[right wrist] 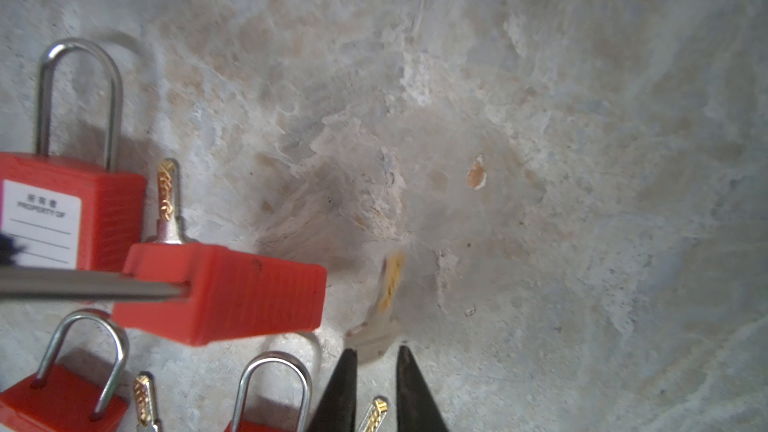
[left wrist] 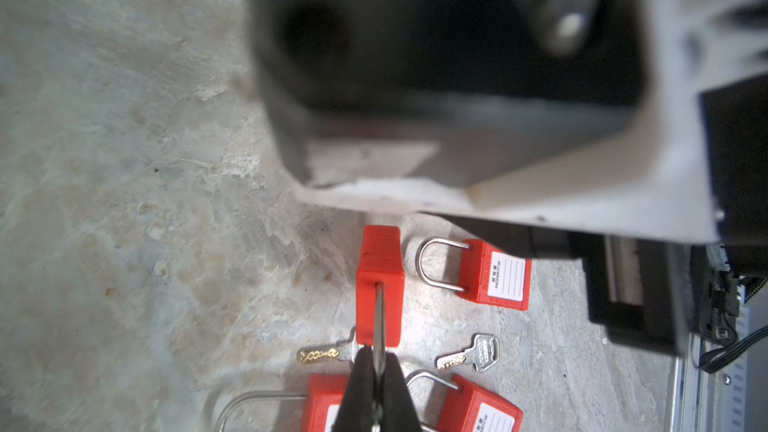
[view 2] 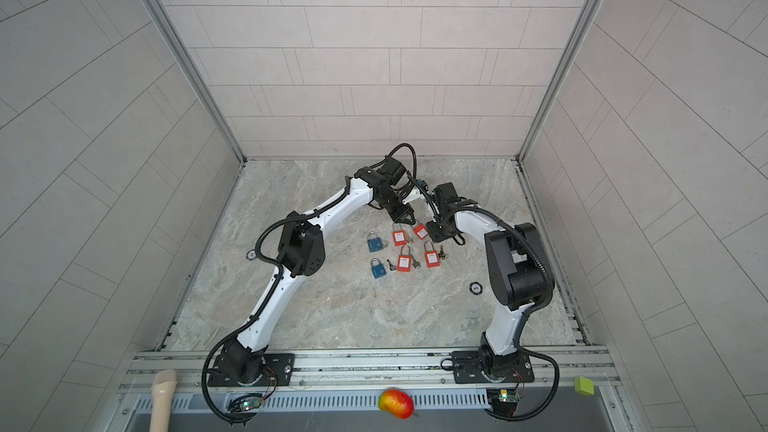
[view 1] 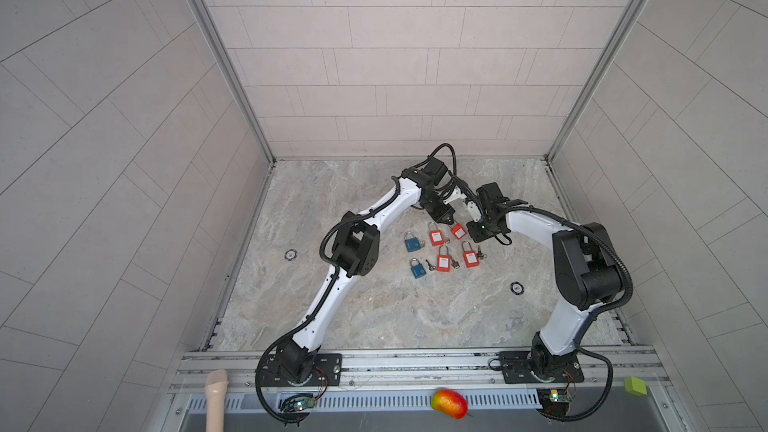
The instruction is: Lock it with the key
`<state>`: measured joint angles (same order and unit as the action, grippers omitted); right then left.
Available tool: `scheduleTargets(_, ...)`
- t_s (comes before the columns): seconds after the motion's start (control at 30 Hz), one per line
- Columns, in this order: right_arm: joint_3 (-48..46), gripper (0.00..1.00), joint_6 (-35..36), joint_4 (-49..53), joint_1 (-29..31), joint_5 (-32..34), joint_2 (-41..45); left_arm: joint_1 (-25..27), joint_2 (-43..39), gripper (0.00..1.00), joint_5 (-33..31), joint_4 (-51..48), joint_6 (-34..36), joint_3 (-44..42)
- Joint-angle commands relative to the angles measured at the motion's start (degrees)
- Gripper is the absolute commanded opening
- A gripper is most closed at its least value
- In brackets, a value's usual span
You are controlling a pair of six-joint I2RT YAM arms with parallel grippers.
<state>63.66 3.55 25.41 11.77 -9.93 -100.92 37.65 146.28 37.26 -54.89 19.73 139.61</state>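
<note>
My left gripper [left wrist: 378, 357] is shut on the steel shackle of a red padlock [left wrist: 380, 284] and holds it above the marble table [left wrist: 124, 160]; in a top view the same padlock [view 1: 458, 231] hangs near the back of the lock group. In the right wrist view this padlock [right wrist: 224, 292] floats sideways. A little beyond it a blurred silver and gold key [right wrist: 386, 297] sits between the tips of my right gripper [right wrist: 376, 351]. That gripper's jaws stand slightly apart with the blurred key's head held between them; through the gap another key [right wrist: 374, 411] shows on the table.
Three more red padlocks [view 1: 435, 237] [view 1: 444, 263] [view 1: 470, 258] and two blue ones [view 1: 412, 243] [view 1: 417, 270] lie on the table with loose keys beside them. A mango [view 1: 449, 403], a green block [view 1: 636, 385] and a beige handle [view 1: 217, 401] sit on the front rail.
</note>
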Motion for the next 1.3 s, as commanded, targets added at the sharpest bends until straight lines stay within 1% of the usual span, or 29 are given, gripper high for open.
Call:
scheduleTargets(0.0, -2.6, 0.31, 0.4, -2.3, -0.2, 0.1, 3.8, 1.2, 0.8, 0.0, 2.0, -1.4, 1.7, 2.5)
scheduleTargets(0.07, -4.0, 0.37, 0.5, -3.6, -0.1, 0.4, 5.3, 1.2, 0.9, 0.0, 2.4, -1.2, 1.2, 2.6)
scheduleTargets(0.13, -5.1, 0.38, 0.8, -4.7, -0.1, 0.2, 7.1, 1.2, 0.9, 0.0, 2.5, -1.2, 1.0, 2.5)
scheduleTargets(0.17, -6.0, 0.41, 0.9, -5.6, -0.1, 0.0, 8.4, 1.2, 1.0, 0.0, 2.5, -1.2, 0.9, 2.5)
scheduleTargets(0.27, -9.5, 0.51, 1.5, -9.4, 0.2, -1.9, 12.5, 1.2, 0.9, 0.0, 2.4, -1.2, 0.9, 2.6)
scheduleTargets(0.33, -10.9, 0.51, 3.5, -11.1, 1.2, -3.6, 14.9, 1.2, 0.9, 0.0, 2.5, -1.2, 0.9, 2.6)
scheduleTargets(0.5, -14.7, 0.52, 6.6, -15.4, 4.2, -0.3, 18.7, 1.0, 0.9, 0.0, 2.0, -1.9, 0.4, 2.7)
scheduleTargets(0.63, -18.3, 0.52, 10.7, -20.0, 6.2, -0.1, 21.4, 0.8, 0.8, 0.0, 2.2, -2.1, -0.8, 2.7)
scheduleTargets(0.7, -20.6, 0.52, 11.3, -23.4, 6.6, 1.0, 22.2, 0.3, 0.4, 0.0, 3.2, -2.0, -2.0, 2.7)
scheduleTargets(0.77, -22.1, 0.53, 11.2, -26.0, 6.6, 2.8, 22.1, -0.4, 0.1, 0.0, 4.5, -1.7, -3.5, 2.7)
scheduleTargets(0.97, -21.1, 0.57, 13.6, -27.2, 7.1, 4.3, 18.8, -1.2, -1.3, 0.0, 7.1, -1.7, -5.3, 2.7)
scheduleTargets(1.07, -20.1, 0.6, 15.1, -27.8, 7.1, 3.7, 17.1, -1.2, -1.1, 0.0, 8.2, -1.8, -6.0, 2.7)
scheduleTargets(1.13, -19.0, 0.63, 16.6, -27.0, 7.1, 2.2, 15.7, -1.3, -0.9, 0.0, 8.2, -1.9, -6.2, 2.7)
scheduleTargets(1.27, -17.3, 0.66, 18.0, -24.9, 7.1, 2.1, 13.4, -1.3, -1.0, 0.0, 8.1, -1.8, -6.3, 2.8)
